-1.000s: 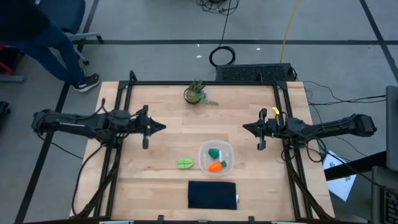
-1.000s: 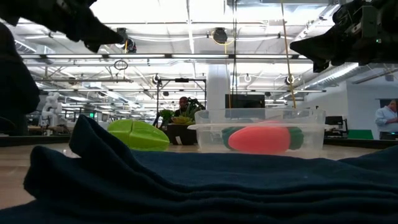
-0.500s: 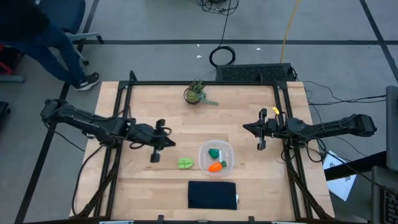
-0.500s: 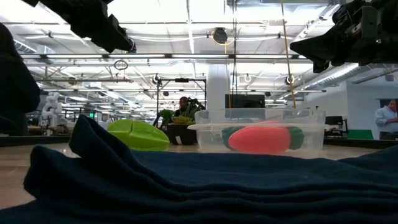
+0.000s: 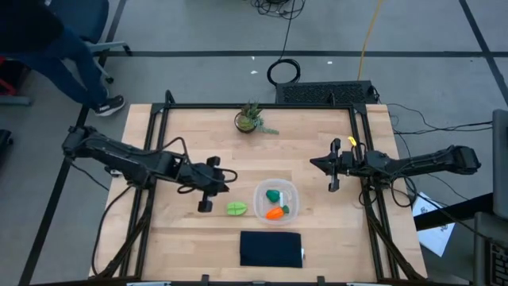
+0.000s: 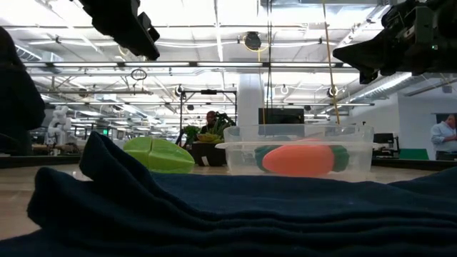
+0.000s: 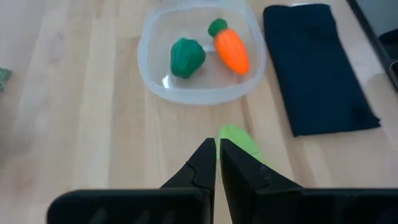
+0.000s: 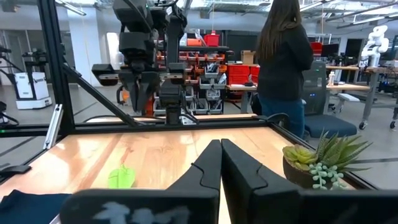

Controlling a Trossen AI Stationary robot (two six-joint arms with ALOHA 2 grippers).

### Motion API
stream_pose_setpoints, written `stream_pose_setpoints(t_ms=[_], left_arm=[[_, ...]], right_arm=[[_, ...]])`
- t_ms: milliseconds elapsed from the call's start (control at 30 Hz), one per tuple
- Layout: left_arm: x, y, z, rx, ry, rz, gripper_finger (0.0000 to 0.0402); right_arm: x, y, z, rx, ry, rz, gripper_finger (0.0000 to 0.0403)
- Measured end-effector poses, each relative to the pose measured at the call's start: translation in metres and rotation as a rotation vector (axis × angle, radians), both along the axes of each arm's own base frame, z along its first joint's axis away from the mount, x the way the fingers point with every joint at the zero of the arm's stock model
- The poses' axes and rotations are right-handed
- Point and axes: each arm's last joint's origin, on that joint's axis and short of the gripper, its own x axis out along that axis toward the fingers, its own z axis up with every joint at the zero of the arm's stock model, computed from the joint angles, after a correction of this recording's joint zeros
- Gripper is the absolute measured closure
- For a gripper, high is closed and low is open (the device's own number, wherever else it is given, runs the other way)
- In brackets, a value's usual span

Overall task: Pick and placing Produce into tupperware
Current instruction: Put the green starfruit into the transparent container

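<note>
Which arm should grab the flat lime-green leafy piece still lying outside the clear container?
Left. Its hand, fingers shut, hovers right beside the flat lime-green leafy piece, which shows partly hidden behind the fingertips in its wrist view. The right hand waits farther off, beyond the clear plastic container.

Readable text: none is showing in any view.
Labels or brands: none can be made out on the table items or arms.
Numbers and signs: none are legible in the room behind.

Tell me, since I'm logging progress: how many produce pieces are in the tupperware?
2: the dark green lump and the orange carrot lie in the tupperware. The lime-green leafy piece is outside, on the table.
</note>
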Motion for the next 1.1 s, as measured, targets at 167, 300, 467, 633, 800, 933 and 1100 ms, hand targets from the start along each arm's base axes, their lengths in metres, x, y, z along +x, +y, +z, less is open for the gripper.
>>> stream_pose_setpoints(t_ms=[167,300,467,633,800,933,1100], left_arm=[[0.000,-0.003,0.000,-0.099,0.016,-0.031,0.0336],[0.000,-0.005,0.000,-0.128,0.022,-0.032,0.0256],[0.002,-0.007,0.001,-0.144,0.003,-0.031,0.0145],[0.012,-0.009,-0.014,-0.107,0.042,0.001,0.0060],[0.023,-0.012,-0.031,-0.114,0.134,0.002,0.0027],[0.034,-0.017,-0.034,-0.115,0.191,-0.002,0.0033],[0.048,-0.024,-0.042,-0.148,0.268,-0.014,0.0044]], right_arm=[[0.000,0.000,0.000,-0.008,-0.002,-0.001,0.0403],[0.000,0.000,0.001,-0.016,-0.005,-0.002,0.0403],[0.000,0.000,0.001,-0.026,-0.004,-0.003,0.0403],[0.000,0.000,0.001,-0.025,-0.006,-0.004,0.0403],[0.000,0.000,0.001,-0.025,-0.006,-0.004,0.0403],[0.000,0.000,0.001,-0.025,-0.008,-0.003,0.0403],[0.000,0.000,0.001,-0.022,-0.012,-0.003,0.0403]])
